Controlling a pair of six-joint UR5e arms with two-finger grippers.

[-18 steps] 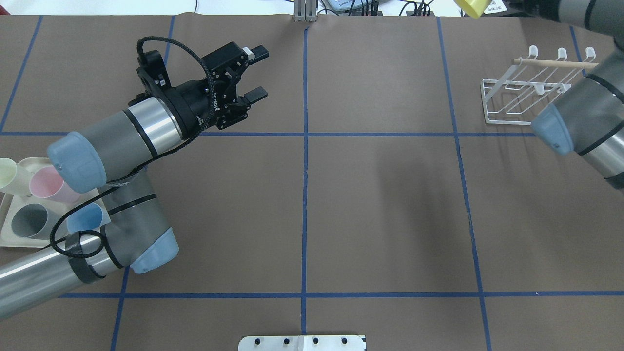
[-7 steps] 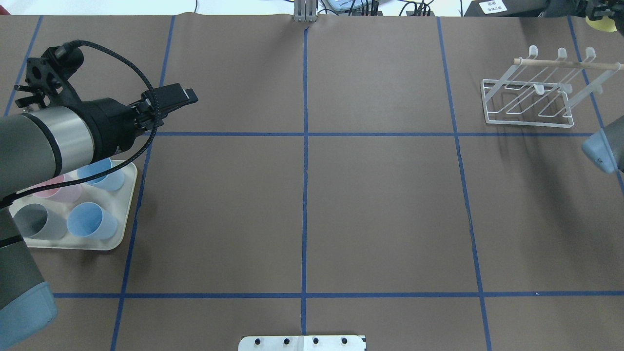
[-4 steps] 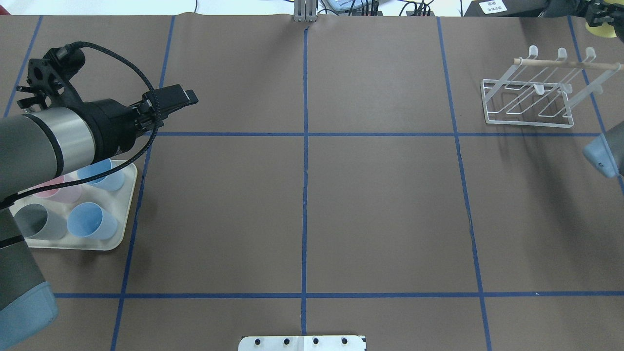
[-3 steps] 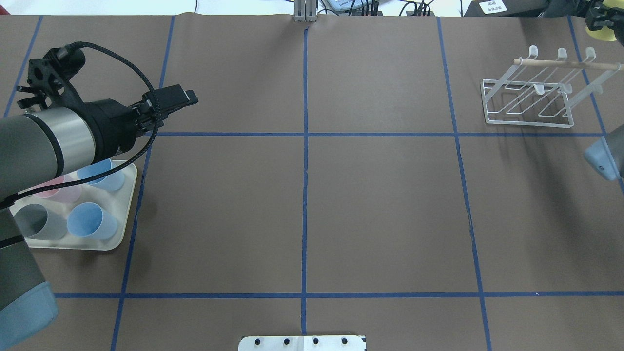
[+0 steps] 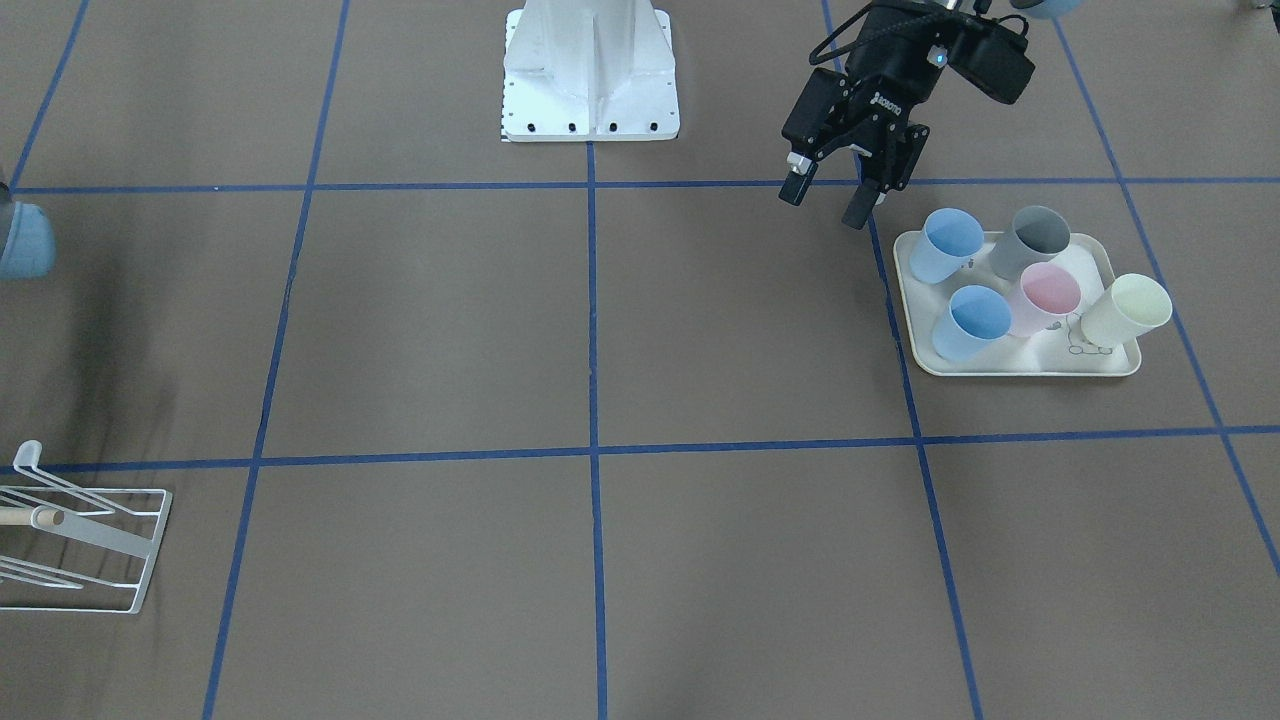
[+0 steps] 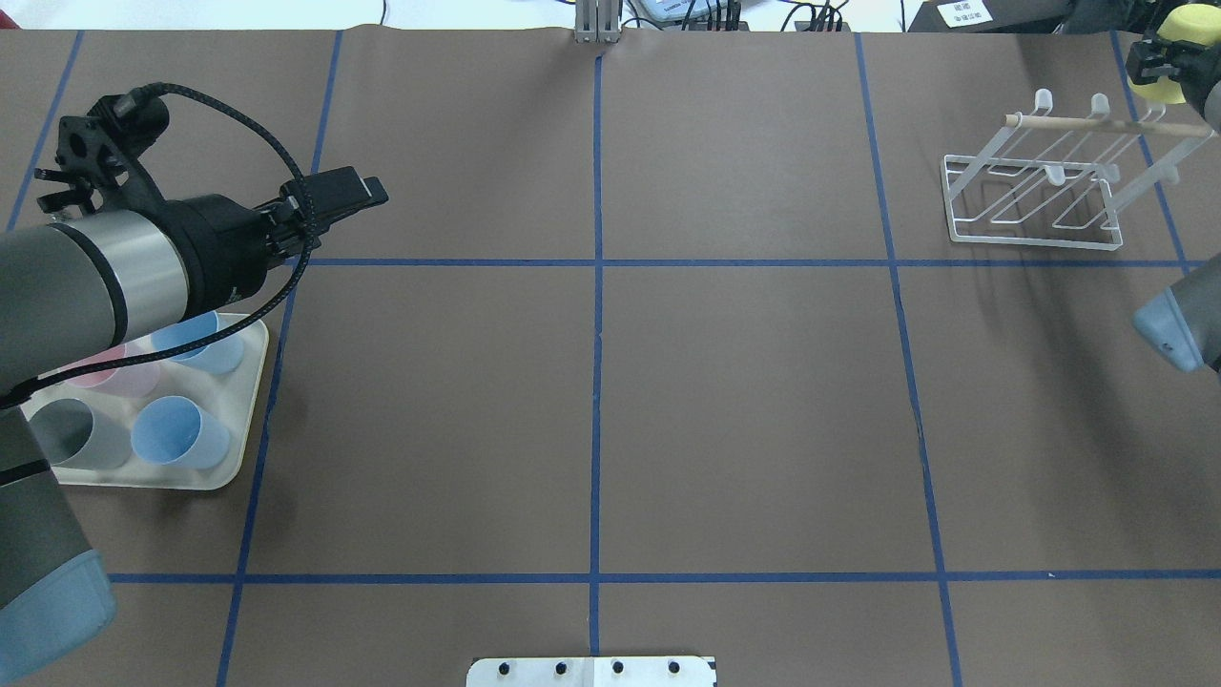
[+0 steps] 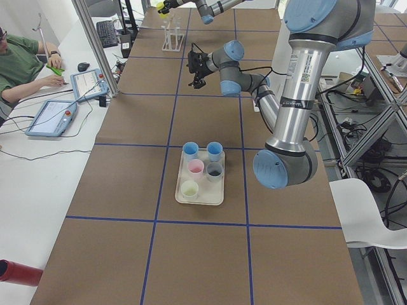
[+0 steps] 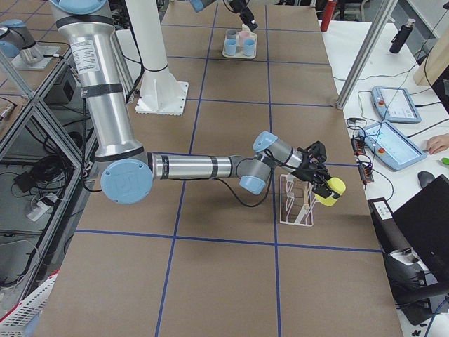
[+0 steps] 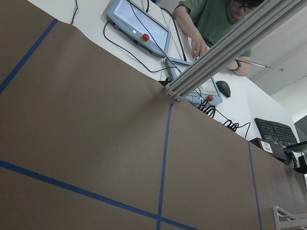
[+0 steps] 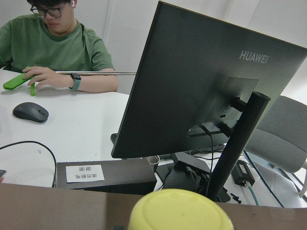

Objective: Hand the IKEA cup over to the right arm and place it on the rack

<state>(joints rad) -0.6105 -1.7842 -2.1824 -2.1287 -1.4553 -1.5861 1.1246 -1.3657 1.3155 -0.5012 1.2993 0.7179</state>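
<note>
Yellow in hand: grips the IKEA cup (image 6: 1162,91) with the right gripper (image 6: 1159,59) just by the far right corner of the rack (image 6: 1030,205), near the dowel (image 6: 1097,122), presumably to line its mouth up with a slanted prong (image 6: 1042,97). Parks the left gripper (image 5: 822,207), spread wide and empty, just beside the tray (image 5: 1020,368) of spare cups (image 5: 1045,298), likely as finished with the hand-over.
</note>
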